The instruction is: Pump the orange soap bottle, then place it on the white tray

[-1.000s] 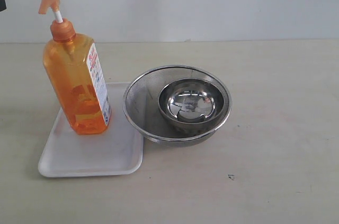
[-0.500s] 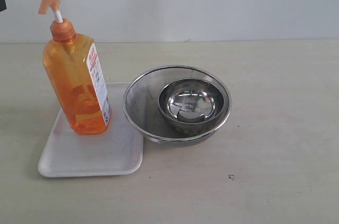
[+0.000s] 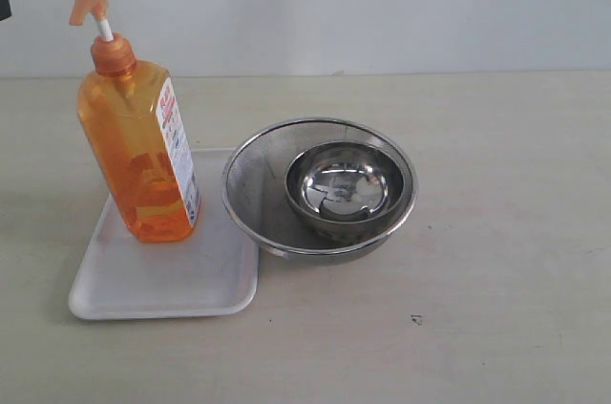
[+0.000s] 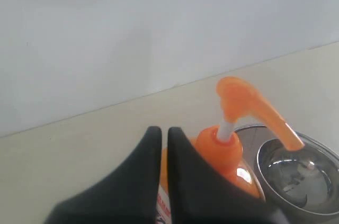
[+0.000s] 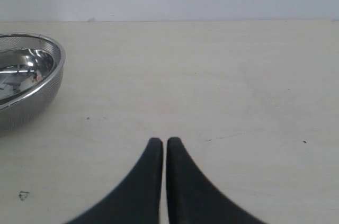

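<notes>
The orange soap bottle (image 3: 141, 156) stands upright on the far end of the white tray (image 3: 172, 275), its pump head (image 3: 93, 1) raised on a white stem. Only the tip of my left gripper reaches into the exterior view. In the left wrist view my left gripper (image 4: 164, 130) is shut with nothing in it, hovering close beside and above the bottle's collar (image 4: 221, 147) and its pump head (image 4: 249, 105), without touching them. My right gripper (image 5: 163, 141) is shut and empty over bare table, to the right of the bowls.
A steel mesh bowl (image 3: 250, 184) with a smaller polished steel bowl (image 3: 344, 189) inside it sits against the tray's right edge; its rim (image 5: 55, 54) shows in the right wrist view. A white wall runs behind the beige table (image 3: 506, 232).
</notes>
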